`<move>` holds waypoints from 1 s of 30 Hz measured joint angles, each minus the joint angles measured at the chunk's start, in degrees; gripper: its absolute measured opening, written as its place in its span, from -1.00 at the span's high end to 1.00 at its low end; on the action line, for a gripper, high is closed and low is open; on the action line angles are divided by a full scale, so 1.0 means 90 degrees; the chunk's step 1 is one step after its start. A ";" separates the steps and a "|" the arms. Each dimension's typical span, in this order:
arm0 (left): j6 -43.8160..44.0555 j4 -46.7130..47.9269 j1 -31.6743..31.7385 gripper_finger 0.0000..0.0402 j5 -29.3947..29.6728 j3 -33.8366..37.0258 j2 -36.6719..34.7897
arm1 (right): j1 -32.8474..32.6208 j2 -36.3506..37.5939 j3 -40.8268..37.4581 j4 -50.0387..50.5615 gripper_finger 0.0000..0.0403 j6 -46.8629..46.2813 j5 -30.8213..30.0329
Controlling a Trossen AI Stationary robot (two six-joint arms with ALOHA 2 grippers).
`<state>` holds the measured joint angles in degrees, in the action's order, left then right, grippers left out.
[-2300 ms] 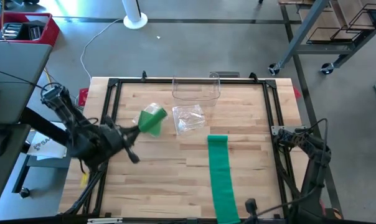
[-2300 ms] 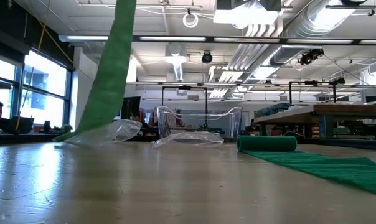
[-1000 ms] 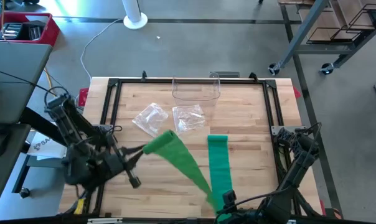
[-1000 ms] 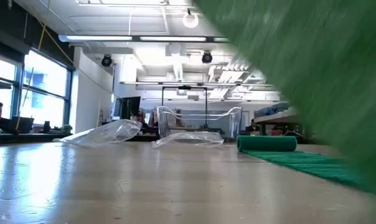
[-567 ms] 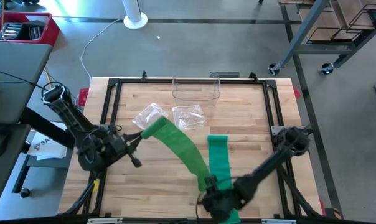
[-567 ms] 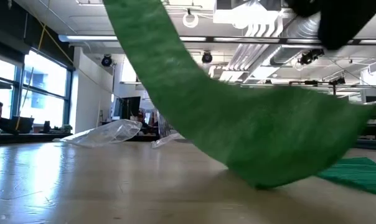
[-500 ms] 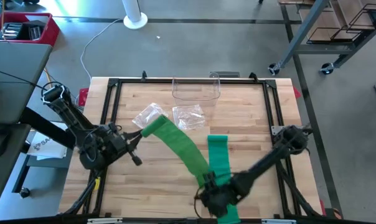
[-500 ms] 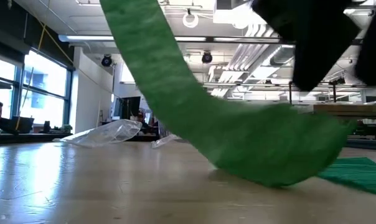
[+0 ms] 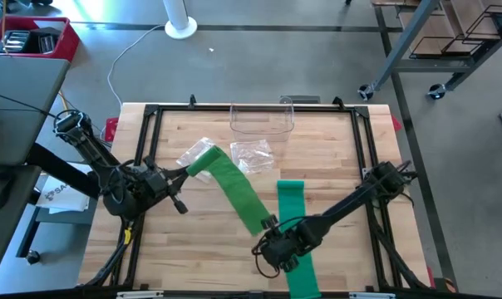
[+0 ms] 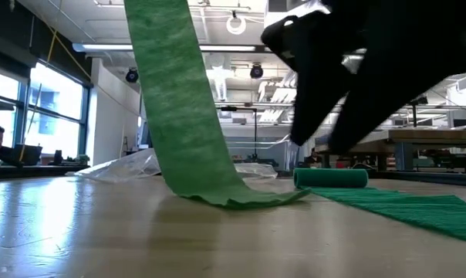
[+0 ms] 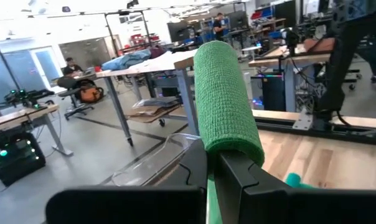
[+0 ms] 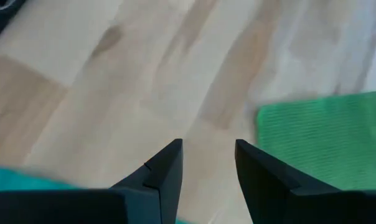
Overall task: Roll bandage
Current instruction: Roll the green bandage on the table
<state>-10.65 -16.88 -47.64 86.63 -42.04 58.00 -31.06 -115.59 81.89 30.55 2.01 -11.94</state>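
A long green bandage strip (image 9: 238, 195) slants from my left gripper (image 9: 187, 172) down toward the table's middle, and its free end (image 10: 244, 198) lies on the wood. My left gripper is shut on its upper end (image 11: 228, 93). My right gripper (image 9: 268, 247) hovers open just beside that free end, with nothing between its fingers (image 12: 208, 155). A second green bandage (image 9: 297, 241) lies flat toward the near edge, with its rolled end (image 10: 331, 177) at the far side. My left gripper pinches the strip's upper end (image 11: 233, 140) between its two shut fingers, and the cloth wraps over the fingertips. The fingers reach about level from the table's left. The strip hangs slanting from them, and its lower end rests on the table.
Two crumpled clear plastic bags (image 9: 197, 154) (image 9: 253, 158) lie beyond the strip. A clear plastic container (image 9: 262, 120) stands at the far edge. A black frame (image 9: 148, 133) borders the table.
My left gripper has come down a little, keeping hold of the strip. The strip's lower end has moved across the table toward the near edge. My right arm has swung in from the near edge toward the table's left, up to the strip's free end.
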 joint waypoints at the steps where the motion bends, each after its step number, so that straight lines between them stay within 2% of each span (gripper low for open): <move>1: 0.0082 0.0061 0.0000 0.99 -0.0059 0.0000 0.0000 | 0.0093 -0.0025 0.0000 -0.0060 0.31 0.0003 0.0000; 9: 0.0382 0.0226 0.0000 0.99 -0.0260 0.0000 0.0000 | 0.0833 -0.0466 0.0000 -0.0187 0.32 0.0479 0.0400; 13: 0.0823 0.0678 0.0000 0.99 -0.0359 0.0000 0.0000 | 0.1047 -0.0620 0.0008 -0.0195 0.33 0.0505 0.0529; 16: 0.1167 0.1006 0.0002 0.99 -0.0358 0.0000 0.0000 | 0.1134 -0.0722 0.0036 -0.0183 0.46 0.0608 0.0763; 20: 0.1575 0.1328 0.0002 0.99 -0.0404 0.0000 0.0000 | 0.1176 -0.0886 0.0049 -0.0082 0.84 0.0655 0.0956; 22: 0.1700 0.1423 0.0002 0.99 -0.0401 0.0000 0.0000 | 0.1166 -0.0924 0.0049 -0.0026 0.95 0.0623 0.0971; 26: 0.2078 0.1740 0.0011 0.99 -0.0539 -0.0002 -0.0014 | 0.0991 -0.0896 0.0081 0.0041 0.97 0.0246 0.0882; 30: 0.2727 0.2323 0.0162 0.99 -0.1001 -0.0007 -0.0024 | 0.0544 -0.0708 0.0227 0.0185 0.99 -0.0134 0.0736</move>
<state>13.89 4.02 -46.18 77.62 -42.11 57.78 -26.16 -121.96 83.93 32.21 0.81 -5.32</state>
